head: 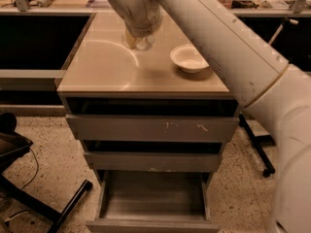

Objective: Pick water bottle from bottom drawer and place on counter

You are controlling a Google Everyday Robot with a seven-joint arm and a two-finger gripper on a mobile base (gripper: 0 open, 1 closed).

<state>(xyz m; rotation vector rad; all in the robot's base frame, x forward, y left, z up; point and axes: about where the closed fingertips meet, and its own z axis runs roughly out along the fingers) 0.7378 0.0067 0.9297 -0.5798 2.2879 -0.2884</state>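
Observation:
My gripper (pixel 138 41) hangs below the white wrist over the back middle of the beige counter (pixel 97 69). It is shut on the small clear water bottle (pixel 145 43), which shows just under the wrist, close above the counter top; I cannot tell if it touches. The bottom drawer (pixel 153 198) is pulled out at the foot of the cabinet, and its grey inside holds nothing that I can see. My arm runs from the right edge across the counter's back right.
A white bowl (pixel 189 59) stands on the counter right of the gripper. The two upper drawers (pixel 153 128) (pixel 153 161) are partly out. A cluttered bench (pixel 58 4) runs behind. Black chair legs (pixel 48 208) lie left, a wheeled leg (pixel 257 154) right.

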